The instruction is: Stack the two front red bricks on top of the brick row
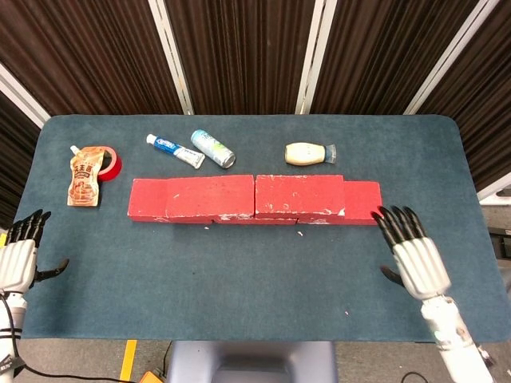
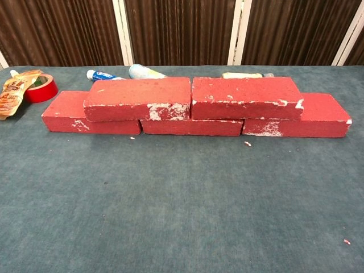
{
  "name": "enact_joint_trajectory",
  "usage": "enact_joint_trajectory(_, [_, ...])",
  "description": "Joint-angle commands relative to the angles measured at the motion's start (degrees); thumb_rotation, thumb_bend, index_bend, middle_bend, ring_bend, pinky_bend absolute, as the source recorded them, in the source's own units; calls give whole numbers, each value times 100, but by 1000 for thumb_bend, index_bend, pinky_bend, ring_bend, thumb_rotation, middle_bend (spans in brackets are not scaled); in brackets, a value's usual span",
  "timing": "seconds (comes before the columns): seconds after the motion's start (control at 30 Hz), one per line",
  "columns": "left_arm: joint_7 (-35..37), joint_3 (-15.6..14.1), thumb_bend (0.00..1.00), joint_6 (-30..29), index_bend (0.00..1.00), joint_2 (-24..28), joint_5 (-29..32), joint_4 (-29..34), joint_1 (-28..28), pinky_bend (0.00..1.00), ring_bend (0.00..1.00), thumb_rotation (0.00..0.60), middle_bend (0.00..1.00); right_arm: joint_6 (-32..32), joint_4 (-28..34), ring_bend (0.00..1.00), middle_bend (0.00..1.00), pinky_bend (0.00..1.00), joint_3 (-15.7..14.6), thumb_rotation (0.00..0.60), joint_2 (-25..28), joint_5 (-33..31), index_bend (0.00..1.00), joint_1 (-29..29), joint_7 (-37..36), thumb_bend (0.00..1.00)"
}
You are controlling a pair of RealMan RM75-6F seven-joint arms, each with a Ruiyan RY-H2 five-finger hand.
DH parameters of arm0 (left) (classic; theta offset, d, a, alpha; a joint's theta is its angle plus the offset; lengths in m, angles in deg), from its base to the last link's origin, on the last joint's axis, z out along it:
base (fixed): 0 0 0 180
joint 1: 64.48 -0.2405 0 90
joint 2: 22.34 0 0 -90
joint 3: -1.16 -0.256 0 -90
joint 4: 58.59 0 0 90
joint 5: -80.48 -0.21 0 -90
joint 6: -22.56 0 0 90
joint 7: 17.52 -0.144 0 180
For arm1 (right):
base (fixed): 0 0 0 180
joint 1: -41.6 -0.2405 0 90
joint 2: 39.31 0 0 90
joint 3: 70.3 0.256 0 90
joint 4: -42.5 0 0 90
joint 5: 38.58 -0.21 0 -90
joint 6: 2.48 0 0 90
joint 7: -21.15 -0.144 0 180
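Note:
Two red bricks, the left one (image 2: 139, 98) and the right one (image 2: 245, 96), lie end to end on top of a row of red bricks (image 2: 193, 126) across the table's middle. From the head view the top pair shows as left brick (image 1: 209, 194) and right brick (image 1: 299, 194). My right hand (image 1: 413, 257) hovers near the table's front right, fingers spread, holding nothing, well clear of the bricks. My left hand (image 1: 17, 257) hangs at the far left edge, also spread and empty. Neither hand shows in the chest view.
Behind the bricks lie a toothpaste tube (image 1: 175, 150), a small can (image 1: 212, 148) and a cream bottle (image 1: 308, 153). A red tape roll (image 1: 108, 162) and a sauce pouch (image 1: 83, 179) sit at the back left. Blue cloth (image 1: 239, 271) covers the table.

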Motion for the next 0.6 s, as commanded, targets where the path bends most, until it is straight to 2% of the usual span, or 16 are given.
enact_joint_trajectory(0.03, [-30, -78, 236, -160, 0, -25, -206, 65, -50, 0, 0, 600, 0, -166, -933, 69, 152, 0, -227, 600, -522, 284, 139, 491, -305, 0])
enact_joint_trajectory(0.33, [-317, -335, 237, -281, 0, -13, -501, 229, -162, 0, 0, 600, 0, 248, -1074, 69, 152, 0, -1, 600, -558, 275, 140, 573, -513, 0])
enact_joint_trajectory(0.6, [-573, -236, 237, -252, 0, -239, -354, 226, -88, 0, 0, 600, 0, 418, -917, 69, 152, 0, 220, 600, -441, 179, 142, 691, -672, 0])
